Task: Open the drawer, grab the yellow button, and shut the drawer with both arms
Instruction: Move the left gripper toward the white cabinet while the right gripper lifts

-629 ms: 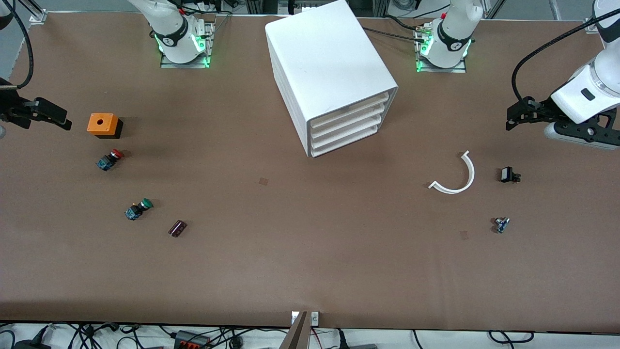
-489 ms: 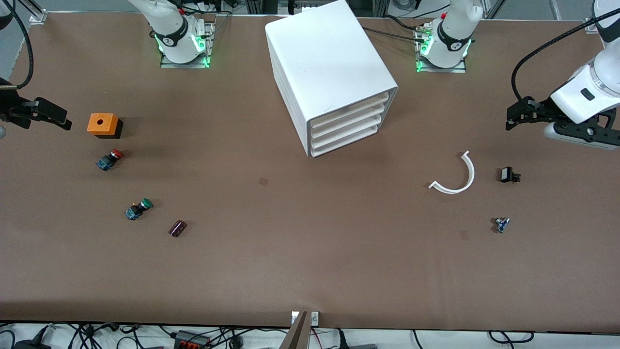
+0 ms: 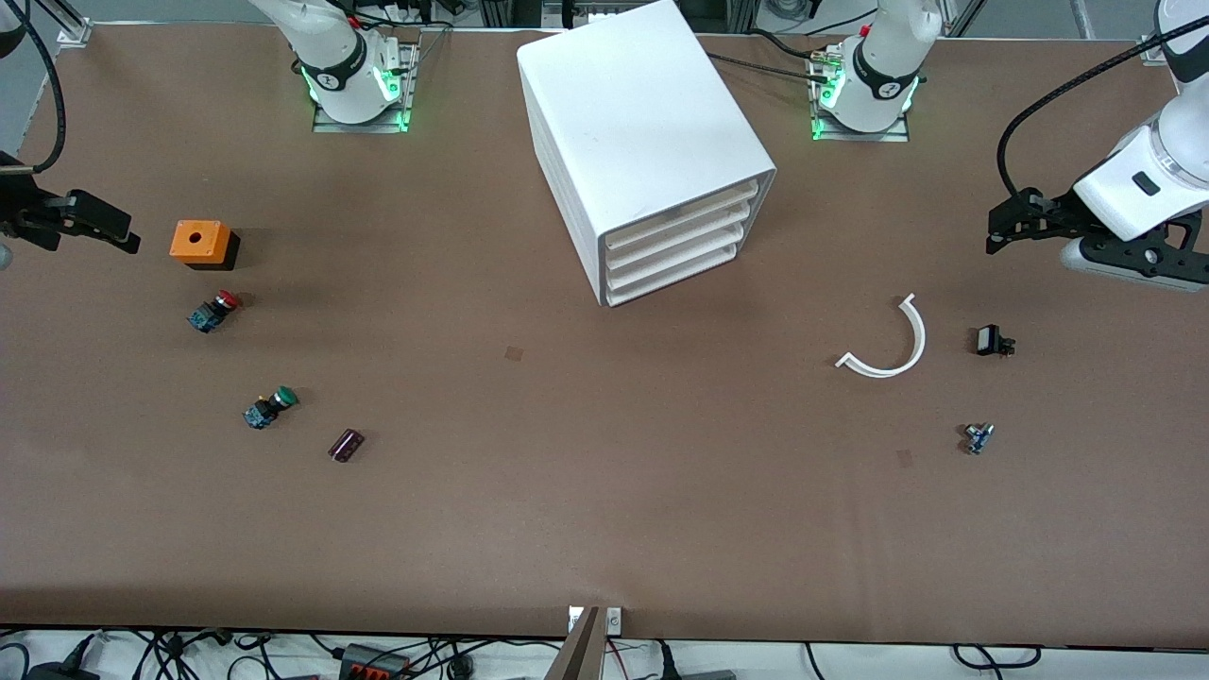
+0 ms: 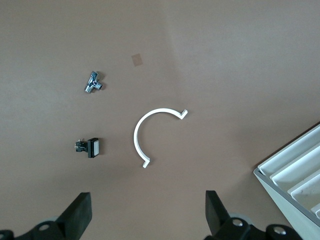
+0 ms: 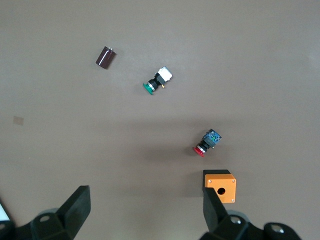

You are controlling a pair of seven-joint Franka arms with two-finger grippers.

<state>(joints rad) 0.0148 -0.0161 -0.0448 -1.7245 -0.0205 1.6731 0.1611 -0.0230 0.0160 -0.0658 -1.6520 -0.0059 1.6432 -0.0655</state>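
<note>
While both arms wait at the table's two ends, nothing has been touched yet; places below are given relative to the cabinet.

Nearest items: a green-capped button [image 3: 270,406] and a dark cylinder [image 3: 346,445] lie nearer the front camera than the cabinet, toward the right arm's end; a small metal fitting [image 3: 979,437] lies toward the left arm's end.

Curved strip: a white plastic arc [image 3: 888,342] lies on the table, toward the left arm's end from the cabinet.

Cabinet: white box [image 3: 642,142] with four shallow trays.

Drawer: top tray [image 3: 682,218], fully shut. Likely light, stiff, smooth plastic; hook its front lip.

Button: orange-yellow one not visible, presumably inside the drawer; small and hard, grip its body.

Left gripper [image 3: 1030,225]: jaws spread wide, holding nothing.

Right gripper [image 3: 71,225]: jaws spread wide, holding nothing, beside an orange box [image 3: 199,242].
</note>
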